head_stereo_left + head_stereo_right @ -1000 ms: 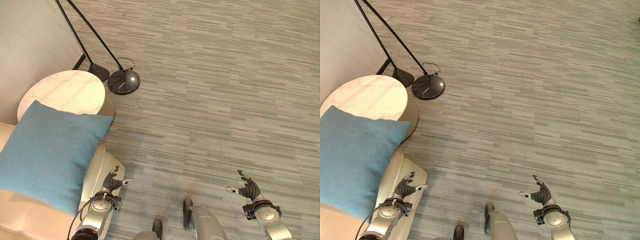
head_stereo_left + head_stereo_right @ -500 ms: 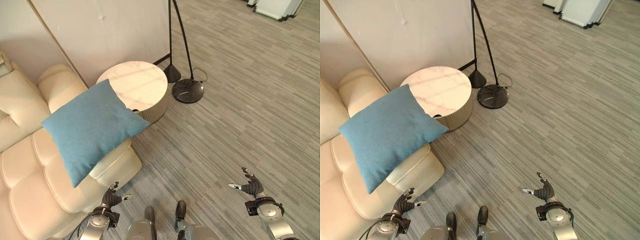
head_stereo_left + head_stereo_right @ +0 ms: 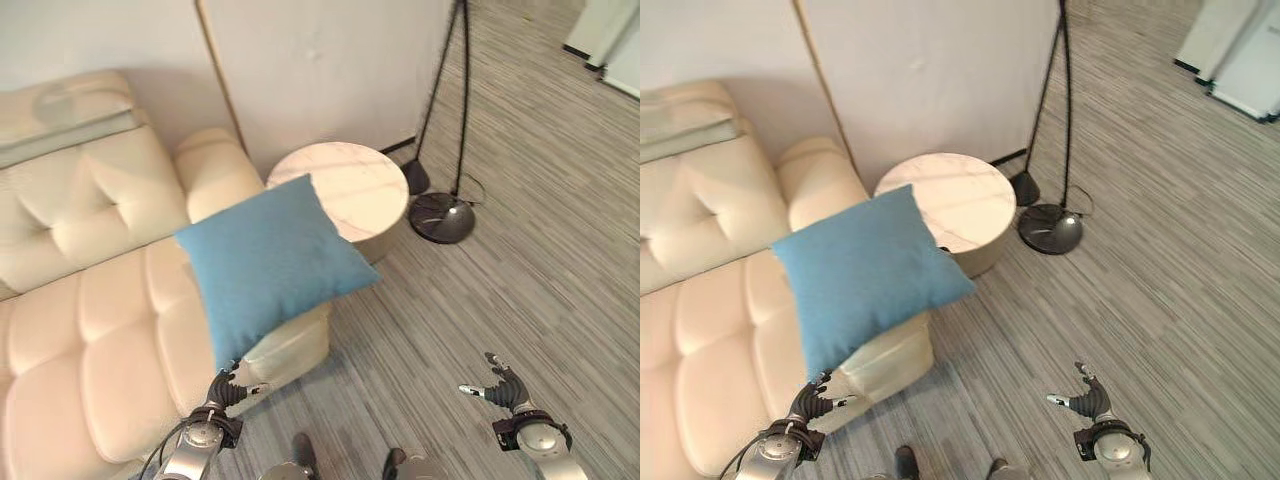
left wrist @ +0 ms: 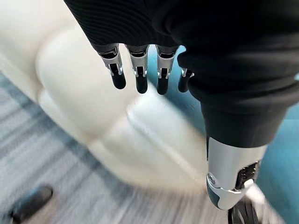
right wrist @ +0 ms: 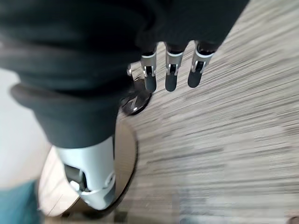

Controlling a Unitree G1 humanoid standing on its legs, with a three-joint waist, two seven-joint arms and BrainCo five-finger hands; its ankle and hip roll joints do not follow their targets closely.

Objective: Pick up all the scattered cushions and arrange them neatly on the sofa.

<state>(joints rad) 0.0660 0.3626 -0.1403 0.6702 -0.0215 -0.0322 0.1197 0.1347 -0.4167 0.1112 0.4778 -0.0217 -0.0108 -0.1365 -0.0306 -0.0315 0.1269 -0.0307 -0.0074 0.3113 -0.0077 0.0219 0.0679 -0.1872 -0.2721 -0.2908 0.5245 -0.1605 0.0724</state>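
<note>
A square blue fabric cushion (image 3: 268, 266) lies tilted on the rounded arm of the cream tufted leather sofa (image 3: 90, 320), one corner overhanging a round white marble side surface (image 3: 345, 190) with ribbed sides. Beside that stands a black floor lamp base (image 3: 440, 217) on grey striped carpet (image 3: 520, 290). The left robot hand (image 3: 228, 385) and right robot hand (image 3: 498, 385) hang released, fingers relaxed, holding nothing

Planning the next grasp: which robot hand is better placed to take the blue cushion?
Probably left. The left robot hand hangs open just below the blue cushion at the sofa arm; the right robot hand is open over bare floor, well away.
</note>
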